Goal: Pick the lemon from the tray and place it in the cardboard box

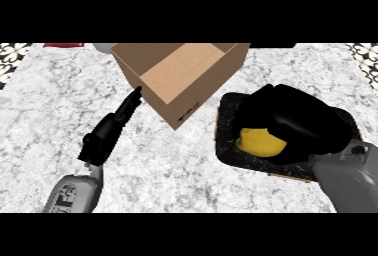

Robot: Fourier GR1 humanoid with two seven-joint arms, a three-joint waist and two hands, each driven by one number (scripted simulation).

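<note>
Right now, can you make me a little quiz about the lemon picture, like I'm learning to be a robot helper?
1. True or false: the lemon is already inside the cardboard box.
2. Which hand covers the lemon: A) the left hand, B) the right hand?
3. Fill in: the lemon sits on the dark ____.

Key:
1. False. It is over the tray, under the curled right hand.
2. B. The left hand stretches straight beside the box.
3. tray
</note>
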